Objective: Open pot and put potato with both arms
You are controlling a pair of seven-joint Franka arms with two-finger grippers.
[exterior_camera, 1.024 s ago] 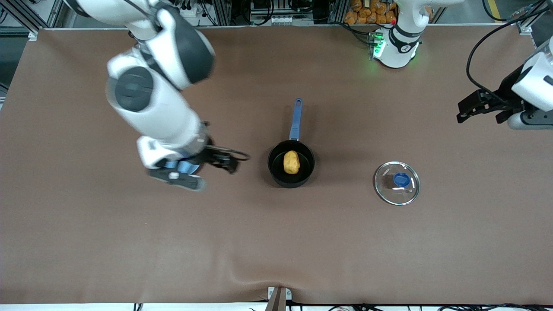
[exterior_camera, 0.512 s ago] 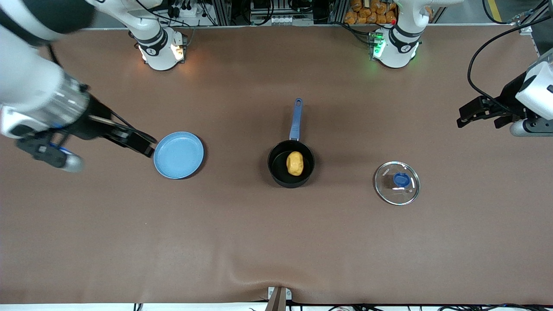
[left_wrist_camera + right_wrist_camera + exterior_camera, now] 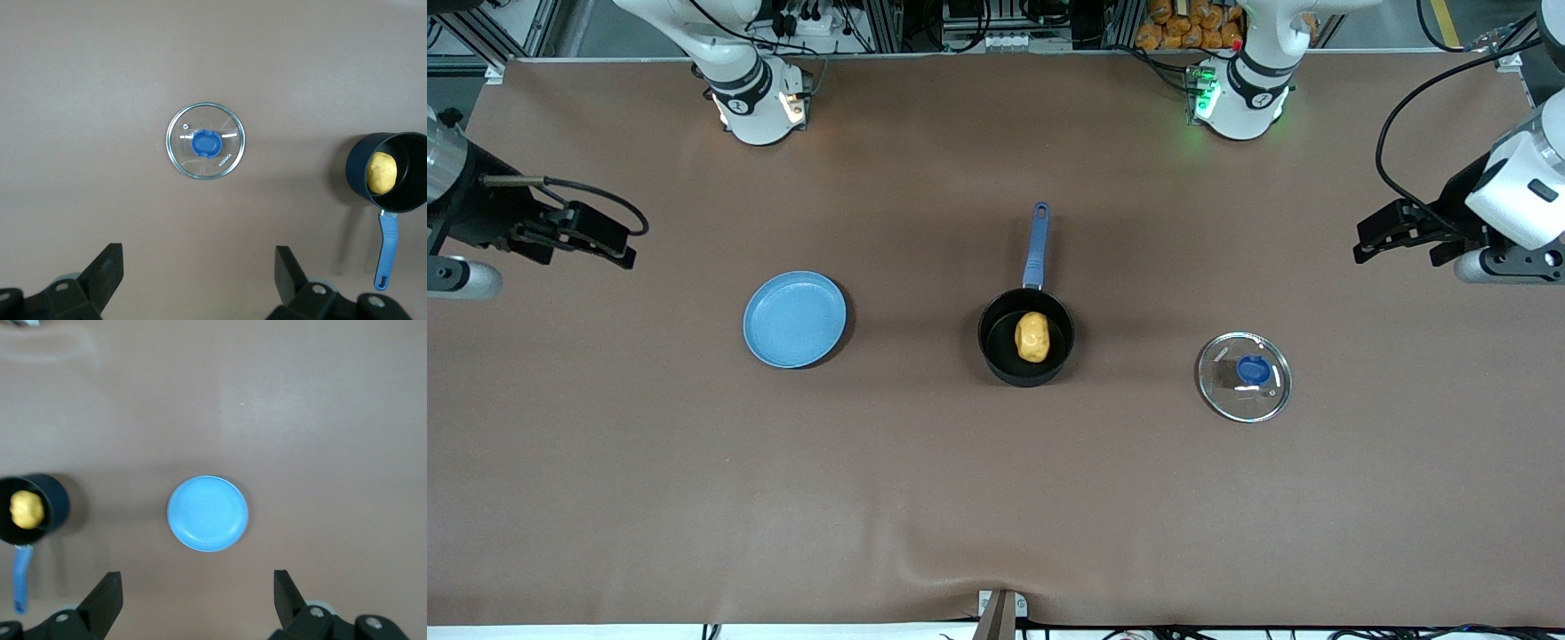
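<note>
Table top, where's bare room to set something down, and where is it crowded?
Bare cloth lies between the blue plate and the pot, between the pot and the glass lid, and all along the strip nearer the front camera. Nowhere is crowded. Both pincers, left and right, hang open over the table's ends.

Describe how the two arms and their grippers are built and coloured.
Both arms have glossy white shells on round white bases with black bands. The left gripper and right gripper are black, each with two flat wedge-shaped fingers. Loose black cables loop to each wrist. A green light glows at the left arm's base, a warm orange one at the right's.
</note>
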